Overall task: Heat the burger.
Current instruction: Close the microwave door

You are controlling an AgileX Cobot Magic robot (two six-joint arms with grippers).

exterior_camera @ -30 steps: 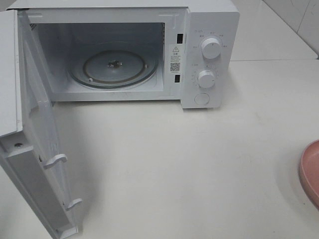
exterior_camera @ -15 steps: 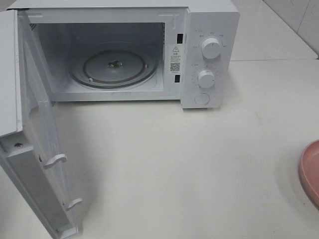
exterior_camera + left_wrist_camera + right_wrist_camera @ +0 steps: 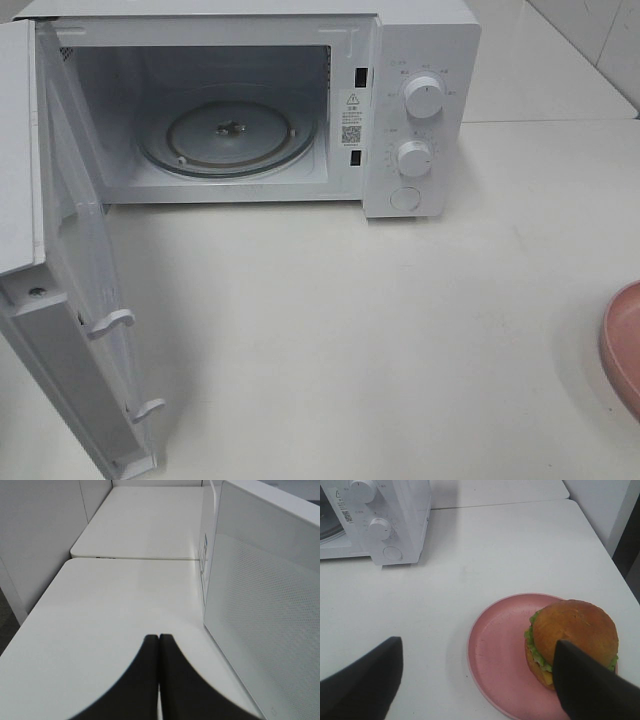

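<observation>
On the round pink plate [image 3: 500, 650], off at three o'clock from the boxy white microwave [image 3: 420, 60] with its swung-open door [image 3: 70, 330], sits the glossy golden-bunned burger [image 3: 572, 635], the right gripper [image 3: 477, 677] spread above it, the left gripper [image 3: 159, 642] pressed together, empty.

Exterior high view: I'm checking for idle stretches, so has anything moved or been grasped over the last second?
Nothing visibly changed. The microwave door stays open, the turntable bare, the pink plate at the table's right edge.
</observation>
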